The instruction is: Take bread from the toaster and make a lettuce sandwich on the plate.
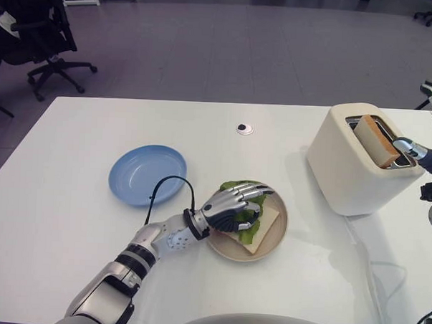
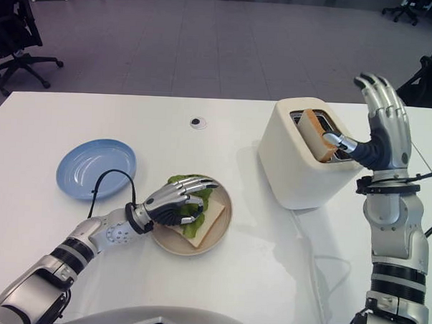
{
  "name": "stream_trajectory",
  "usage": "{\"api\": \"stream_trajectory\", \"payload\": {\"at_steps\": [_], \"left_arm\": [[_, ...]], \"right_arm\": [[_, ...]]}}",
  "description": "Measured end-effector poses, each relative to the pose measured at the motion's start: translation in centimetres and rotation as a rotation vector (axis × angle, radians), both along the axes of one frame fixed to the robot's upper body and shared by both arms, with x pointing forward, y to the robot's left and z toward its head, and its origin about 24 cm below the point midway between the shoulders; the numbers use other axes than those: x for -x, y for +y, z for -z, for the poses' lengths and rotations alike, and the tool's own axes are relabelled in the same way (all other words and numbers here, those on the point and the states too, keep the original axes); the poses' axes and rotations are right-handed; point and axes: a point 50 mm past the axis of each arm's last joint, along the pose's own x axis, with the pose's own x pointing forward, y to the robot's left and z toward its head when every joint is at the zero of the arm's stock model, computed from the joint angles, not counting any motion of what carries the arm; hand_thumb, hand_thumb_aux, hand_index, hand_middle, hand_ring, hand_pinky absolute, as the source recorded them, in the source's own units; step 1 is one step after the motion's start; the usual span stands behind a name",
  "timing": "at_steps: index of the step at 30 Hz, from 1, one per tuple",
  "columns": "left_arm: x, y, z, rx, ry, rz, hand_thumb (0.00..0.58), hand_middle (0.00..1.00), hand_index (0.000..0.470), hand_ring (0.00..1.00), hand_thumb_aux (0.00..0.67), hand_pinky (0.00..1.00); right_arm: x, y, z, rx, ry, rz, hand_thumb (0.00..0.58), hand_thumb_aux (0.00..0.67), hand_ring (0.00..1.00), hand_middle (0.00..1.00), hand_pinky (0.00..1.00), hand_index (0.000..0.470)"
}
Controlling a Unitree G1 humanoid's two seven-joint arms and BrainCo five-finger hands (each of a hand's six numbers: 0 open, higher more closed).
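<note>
Bright, even light is falling from above on the white table (image 1: pixel 71 199). The toaster (image 1: pixel 352 175) is casting a soft, pale shadow on its side toward the left hand (image 1: pixel 232 209). Just right of that hand, the table is giving off faint glare.

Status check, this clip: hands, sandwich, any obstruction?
Left hand curled on lettuce over bread on plate. Right hand open at toaster slice. Nothing blocking.

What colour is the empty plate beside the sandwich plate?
The plate is light blue, clearest in the left eye view.
</note>
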Motion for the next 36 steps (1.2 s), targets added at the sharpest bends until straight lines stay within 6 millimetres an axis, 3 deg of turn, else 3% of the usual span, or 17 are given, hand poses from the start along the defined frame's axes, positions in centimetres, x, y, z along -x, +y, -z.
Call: {"api": "stream_trajectory", "payload": {"at_steps": [1,2,3,4,5,6,7,8,13,14,17,18,24,29,32,36], "left_arm": [[0.0,0.2,0.1,-0.012,0.005,0.003,0.558,0.00,0.378,0.00,0.539,0.00],[0.0,0.4,0.1,-0.021,0.008,0.002,0.449,0.00,0.247,0.00,0.352,0.00],[0.0,0.7,0.2,-0.027,0.011,-0.003,0.112,0.00,0.048,0.00,0.068,0.00],[0.0,0.8,0.3,-0.032,0.013,-0.006,0.000,0.00,0.000,0.00,0.000,0.00],[-0.1,1.0,0.2,-0.030,0.011,-0.008,0.000,0.00,0.000,0.00,0.000,0.00],[-0.1,1.0,0.2,-0.026,0.009,-0.012,0.000,0.00,0.000,0.00,0.000,0.00],[-0.1,1.1,0.2,-0.022,0.008,-0.016,0.000,0.00,0.000,0.00,0.000,0.00],[-0.1,1.2,0.1,-0.016,0.005,-0.021,0.000,0.00,0.000,0.00,0.000,0.00],[-0.6,1.9,-1.8,0.119,-0.056,-0.066,0.000,0.00,0.000,0.00,0.000,0.00],[-0.7,2.0,-2.3,0.152,-0.072,-0.075,0.000,0.00,0.000,0.00,0.000,0.00],[-1.1,2.7,-4.2,0.292,-0.133,-0.109,0.000,0.00,0.000,0.00,0.000,0.00],[-1.1,2.8,-4.7,0.329,-0.148,-0.112,0.000,0.00,0.000,0.00,0.000,0.00],[-1.2,3.6,-6.0,0.429,-0.189,-0.134,0.000,0.00,0.000,0.00,0.000,0.00],[-0.7,5.1,-7.2,0.567,-0.186,-0.137,0.000,0.00,0.000,0.00,0.000,0.00],[-0.3,6.1,-7.7,0.637,-0.164,-0.128,0.000,0.00,0.000,0.00,0.000,0.00],[0.3,6.9,-8.3,0.716,-0.134,-0.093,0.000,0.00,0.000,0.00,0.000,0.00]], "right_arm": [[-0.2,0.1,1.3,0.019,0.076,-0.002,0.000,0.000,0.00,0.00,0.00,0.000],[-0.3,0.3,2.5,0.039,0.144,-0.011,0.000,0.000,0.00,0.00,0.00,0.000],[-0.5,0.3,2.6,0.047,0.157,-0.014,0.000,0.000,0.00,0.00,0.00,0.000],[-0.6,0.2,2.6,0.065,0.170,-0.018,0.000,0.000,0.00,0.00,0.00,0.000],[-0.7,0.2,2.7,0.072,0.181,-0.023,0.005,0.003,0.00,0.00,0.00,0.002],[-0.9,0.3,2.9,0.077,0.193,-0.027,0.456,0.360,0.00,0.00,0.00,0.253],[-1.0,0.2,2.9,0.080,0.198,-0.031,0.553,0.525,0.00,0.00,0.00,0.369],[-1.2,0.3,2.8,0.080,0.197,-0.036,0.580,0.670,0.00,0.00,0.00,0.470],[-1.1,0.7,1.7,0.029,0.116,-0.078,0.580,0.670,0.02,0.02,0.02,0.470],[-1.0,0.7,1.5,0.018,0.097,-0.082,0.580,0.670,0.20,0.20,0.20,0.470],[-0.8,0.4,0.7,-0.020,0.040,-0.078,0.580,0.670,0.87,0.87,0.87,0.470],[-0.8,0.4,0.4,-0.030,0.013,-0.079,0.580,0.670,1.00,1.00,1.00,0.470],[-0.1,0.5,-2.3,-0.091,-0.174,-0.103,0.580,0.670,1.00,1.00,1.00,0.470],[1.2,1.4,-4.7,-0.245,-0.360,-0.225,0.580,0.670,1.00,1.00,1.00,0.470],[1.8,3.2,-5.1,-0.374,-0.360,-0.385,0.580,0.670,1.00,1.00,1.00,0.470],[2.0,6.7,-3.6,-0.554,-0.225,-0.614,0.580,0.670,1.00,1.00,1.00,0.470]]}}
